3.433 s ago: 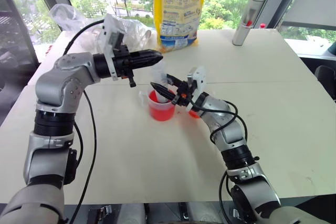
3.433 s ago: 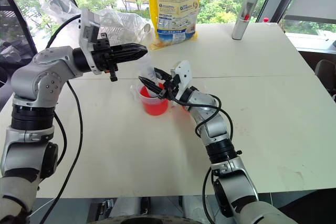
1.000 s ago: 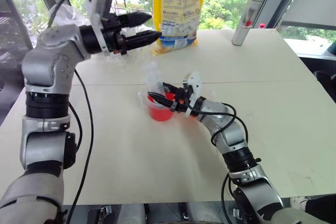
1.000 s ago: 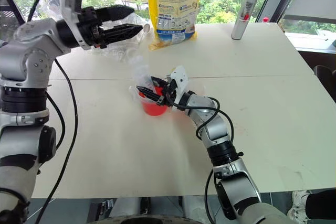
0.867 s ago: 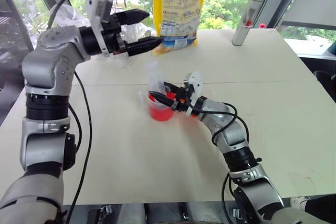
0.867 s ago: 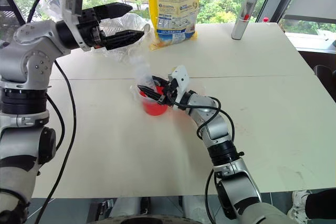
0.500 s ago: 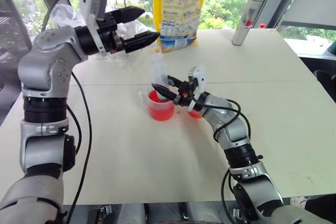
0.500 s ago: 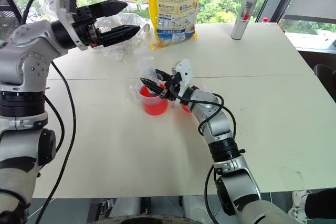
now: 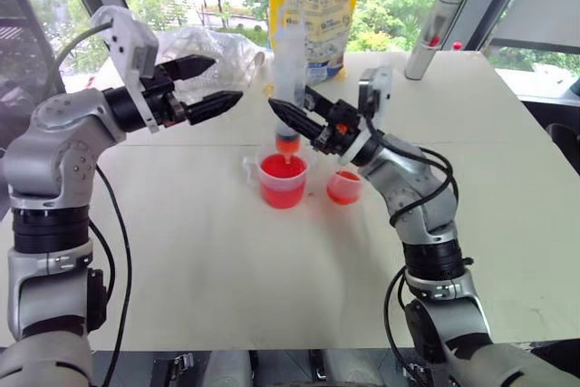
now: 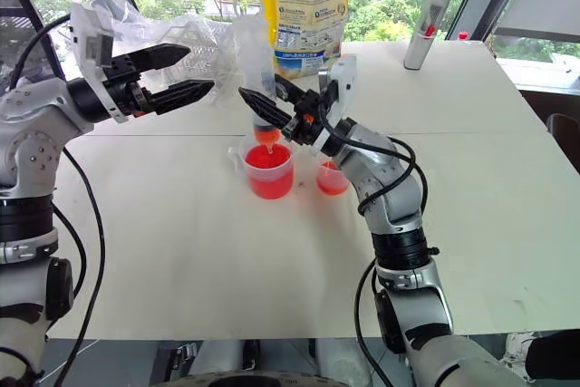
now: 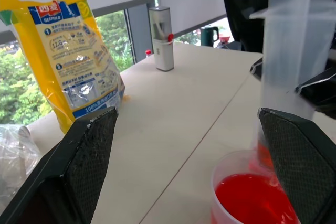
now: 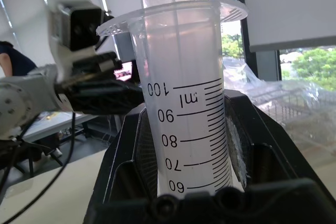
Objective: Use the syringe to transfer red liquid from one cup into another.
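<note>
The right pincer (image 9: 304,121) has lifted the syringe (image 9: 289,88) up out of the big cup (image 9: 281,180), gripping it tight. The left pincer (image 9: 210,86) is wide open, empty. Next, carry it over the small cup (image 9: 344,188) and squirt.

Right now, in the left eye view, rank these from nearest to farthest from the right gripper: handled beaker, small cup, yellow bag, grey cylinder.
1. Handled beaker, just below the right gripper, which holds the syringe.
2. Small cup, beside the beaker, under the right forearm.
3. Yellow bag, behind, by the window.
4. Grey cylinder, far back corner on the robot's right.

The clear syringe (image 9: 290,79) stands upright, orange-red tip just above the handled beaker (image 9: 280,180) of red liquid (image 9: 281,189). The smaller cup (image 9: 344,188), also holding some, sits beside it.
</note>
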